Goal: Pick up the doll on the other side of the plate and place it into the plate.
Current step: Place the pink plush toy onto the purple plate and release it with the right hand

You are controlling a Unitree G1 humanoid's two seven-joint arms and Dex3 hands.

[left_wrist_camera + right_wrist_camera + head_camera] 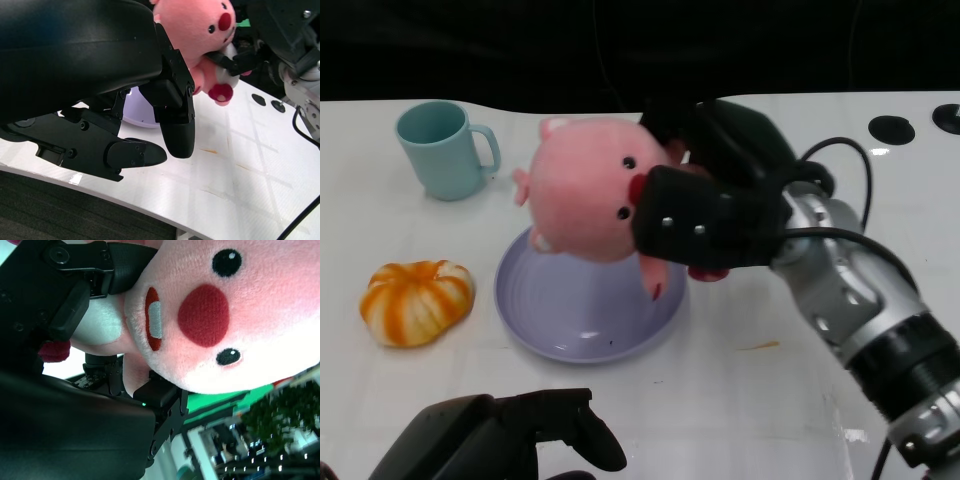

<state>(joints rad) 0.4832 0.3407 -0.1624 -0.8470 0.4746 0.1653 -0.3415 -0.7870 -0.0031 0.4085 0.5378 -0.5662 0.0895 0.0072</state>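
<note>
Right hand (705, 225) fingers grip pink doll (588, 188), red nose; left hand (510, 435) apparently empty.

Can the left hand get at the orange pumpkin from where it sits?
Probably yes: the left hand holds nothing, and bare table lies between it and the pumpkin.

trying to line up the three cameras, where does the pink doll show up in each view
Head view: the pink doll sits centre, held by the right hand above the purple plate.
Left wrist view: the doll is at the top, right of centre, beyond the left hand.
Right wrist view: its face fills the upper right.
Shared landmark: its red nose.
</note>
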